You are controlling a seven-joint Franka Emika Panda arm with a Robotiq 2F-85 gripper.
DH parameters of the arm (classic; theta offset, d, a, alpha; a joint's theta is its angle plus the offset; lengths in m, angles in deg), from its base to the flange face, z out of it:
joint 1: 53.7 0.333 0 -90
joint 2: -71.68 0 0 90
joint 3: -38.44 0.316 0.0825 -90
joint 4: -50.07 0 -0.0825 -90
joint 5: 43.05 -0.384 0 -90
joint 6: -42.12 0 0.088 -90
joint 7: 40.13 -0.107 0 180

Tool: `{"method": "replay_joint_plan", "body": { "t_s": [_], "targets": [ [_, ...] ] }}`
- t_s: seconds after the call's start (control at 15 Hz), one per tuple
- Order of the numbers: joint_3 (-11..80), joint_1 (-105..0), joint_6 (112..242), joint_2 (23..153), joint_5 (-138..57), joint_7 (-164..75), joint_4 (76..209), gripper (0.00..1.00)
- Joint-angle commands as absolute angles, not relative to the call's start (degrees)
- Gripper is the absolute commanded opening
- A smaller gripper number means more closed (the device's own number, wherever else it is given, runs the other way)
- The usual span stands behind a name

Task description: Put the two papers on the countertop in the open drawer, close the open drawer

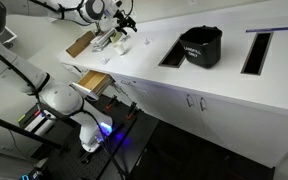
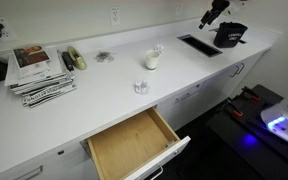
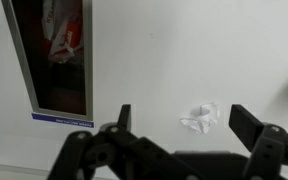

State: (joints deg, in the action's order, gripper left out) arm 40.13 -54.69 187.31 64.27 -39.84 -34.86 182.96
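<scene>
**A:** where's the black two-finger gripper (image 3: pixel 181 113) at?

**B:** hovering over the long white glossy countertop (image 2: pixel 184 75), fingers spread wide, holding nothing. In the wrist view a small crumpled white paper (image 3: pixel 200 116) lies between them, near a dark rectangular cut-out (image 3: pixel 56 55)

**A:** drawer?

**B:** the shallow tan-wood open drawer (image 2: pixel 134 145) is pulled out, well apart from the gripper

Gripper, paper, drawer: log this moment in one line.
gripper: open, empty | crumpled paper: on countertop, ungrasped | open drawer: no paper inside
</scene>
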Motion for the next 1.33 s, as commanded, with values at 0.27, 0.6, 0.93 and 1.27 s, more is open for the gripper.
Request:
{"method": "replay_joint_plan", "body": {
  "t_s": [0.27,0.6,0.93,1.27],
  "targets": [
    [39.8,-53.8,190.4,69.9,-37.4,-34.5,181.7,1.0],
    [39.1,-54.0,196.3,73.8,-44.9,-31.6,180.3,1.0],
    [43.1,-54.8,209.4,82.9,-65.2,-18.3,177.9,1.0],
    [49.9,-56.9,214.6,92.8,-74.1,-7.2,171.3,1.0]
  ]
}}
